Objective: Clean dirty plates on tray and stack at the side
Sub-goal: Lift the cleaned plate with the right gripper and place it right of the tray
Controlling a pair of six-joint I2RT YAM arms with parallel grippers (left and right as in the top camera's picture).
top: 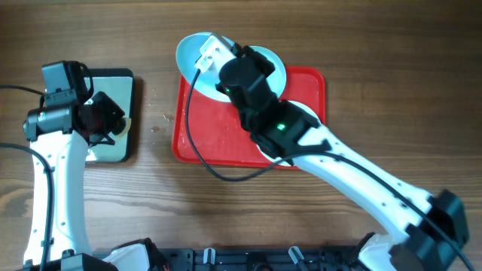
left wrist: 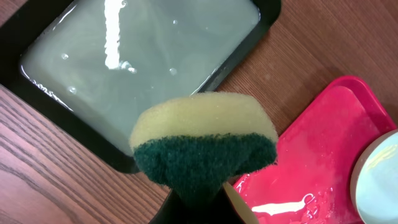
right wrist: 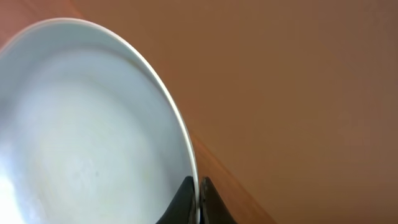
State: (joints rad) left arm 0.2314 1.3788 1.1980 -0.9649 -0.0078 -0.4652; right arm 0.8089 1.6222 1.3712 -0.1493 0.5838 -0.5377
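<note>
Overhead view is showing, at the far left, the left gripper (top: 105, 120) hovering over a dark tray (top: 120, 79) of cloudy water. Its jaws are pinching a yellow sponge (left wrist: 205, 146) with a green scouring side, squeezing it into a wedge.

Moving right, the red tray (top: 203, 128) is sitting just beside the dark tray, at about three o'clock from it, looking wet.

At the red tray's eleven o'clock corner, the right gripper (right wrist: 199, 186) is clamping the rim of a pale held plate (top: 190, 54), which is overhanging the tray edge. The right wrist view is showing that plate tilted, with its hollow face open to the camera.

From the sponge, the held plate is lying at roughly two o'clock, well apart. The left arm is the nearer one to bring the sponge across.

Further right, a second plate (top: 277, 71) is resting at the tray's one o'clock corner, partly hidden under the right arm.
</note>
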